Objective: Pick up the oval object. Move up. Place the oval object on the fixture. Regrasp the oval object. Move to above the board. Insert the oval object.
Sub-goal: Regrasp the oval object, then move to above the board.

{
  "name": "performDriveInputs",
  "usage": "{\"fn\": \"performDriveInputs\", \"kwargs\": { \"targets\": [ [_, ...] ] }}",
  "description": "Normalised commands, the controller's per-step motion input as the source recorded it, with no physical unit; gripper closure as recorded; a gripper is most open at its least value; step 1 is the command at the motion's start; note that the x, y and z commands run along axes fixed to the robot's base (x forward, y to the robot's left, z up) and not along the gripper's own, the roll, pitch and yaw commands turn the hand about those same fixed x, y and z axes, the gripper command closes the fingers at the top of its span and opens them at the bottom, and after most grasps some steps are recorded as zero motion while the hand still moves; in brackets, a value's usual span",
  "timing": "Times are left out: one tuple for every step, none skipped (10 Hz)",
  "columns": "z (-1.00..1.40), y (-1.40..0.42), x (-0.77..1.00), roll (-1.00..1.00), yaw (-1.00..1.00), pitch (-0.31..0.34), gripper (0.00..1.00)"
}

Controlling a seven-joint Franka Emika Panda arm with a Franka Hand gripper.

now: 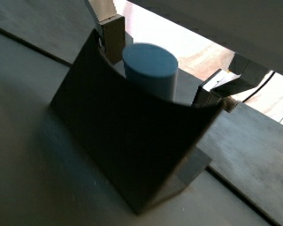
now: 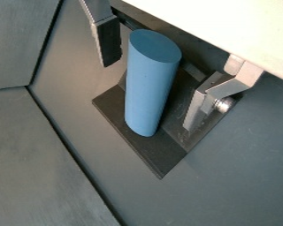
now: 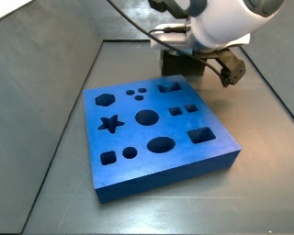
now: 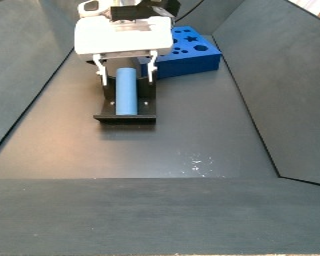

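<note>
A smooth pale blue peg with rounded oval ends, the oval object [image 2: 150,81], is being seen between the two flat silver fingers of the end effector [image 2: 162,75] in both wrist views [image 1: 150,71], standing along the dark upright of the fixture [image 1: 126,132]. In a wrist view its lower end is being shown resting on the dark base plate of the fixture [image 2: 138,141], with one finger [image 2: 107,40] on one side of it and the other finger [image 2: 209,101] on the opposite side; a narrow gap is showing on at least one side, so whether the fingers are pressing on the peg cannot be told. In a side view the oval object [image 4: 125,88] is being seen standing along the dark L-shaped fixture [image 4: 127,117], directly beneath the white body of the end effector [image 4: 124,62]. The fixture is standing on the dark grey surface [image 4: 190,140], near the large thick blue square board [image 4: 190,50], which is being shown behind it and to the right in that view. In a side view the board [image 3: 156,128] is being shown with its star, round, square and oval cut-outs facing up, and the end effector [image 3: 198,64] is being held just beyond the far edge of the board, over the dark fixture [image 3: 180,64].
</note>
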Motion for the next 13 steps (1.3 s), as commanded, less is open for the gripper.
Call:
{"fn": "performDriveInputs", "kwargs": {
  "targets": [
    [-0.19,-0.02,0.03,0.07,0.01,-0.005,0.0],
    [-0.18,-0.02,0.02,0.07,0.01,-0.008,0.0],
    [-0.18,-0.02,0.02,0.07,0.01,-0.007,0.0],
    [-0.18,-0.02,0.02,0.07,0.01,-0.007,0.0],
    [0.0,0.0,0.0,0.0,0.0,0.0,1.0],
    [1.0,0.19,-0.02,-0.11,-0.09,-0.081,1.0],
    [1.0,0.19,-0.02,-0.13,-0.1,-0.079,1.0],
    [1.0,0.18,-0.03,-0.13,-0.1,-0.069,1.0],
    [1.0,0.17,-0.03,-0.14,-0.1,-0.057,1.0],
    [1.0,0.17,-0.04,-0.15,-0.1,-0.033,1.0],
    [1.0,0.16,-0.04,-0.15,-0.09,-0.02,1.0],
    [1.0,0.16,-0.04,-0.14,-0.09,-0.015,1.0],
    [1.0,0.15,-0.05,-0.13,-0.07,-0.014,1.0]
  ]
}}
